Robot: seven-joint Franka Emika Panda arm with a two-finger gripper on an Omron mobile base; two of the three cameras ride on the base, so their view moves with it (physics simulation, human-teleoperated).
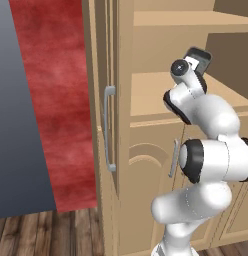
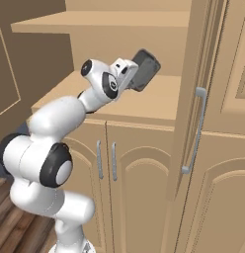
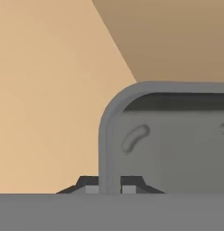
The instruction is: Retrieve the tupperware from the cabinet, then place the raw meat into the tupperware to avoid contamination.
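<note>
Standing open, the cabinet (image 1: pixel 146 95) shows tan shelves inside, upper door (image 1: pixel 103 100) swung out with its silver bar handle (image 1: pixel 109 127) edge-on in the left base view; arched lower doors (image 2: pixel 119 188) below are closed. Red wall (image 1: pixel 56 100) and wood floor (image 1: pixel 46 230) sit to its left. Arm reaches up into the open compartment. Tupperware (image 2: pixel 144 69), a grey rounded-corner container, is raised off the lower shelf (image 2: pixel 159 101), tilted, well clear of the back panel. Pincer (image 3: pixel 109 185) is nearly closed, clamped on the container's rim: hand view shows one tip on each side of the grey wall, near its rounded corner. Small curved mark visible on the container's inner surface.
</note>
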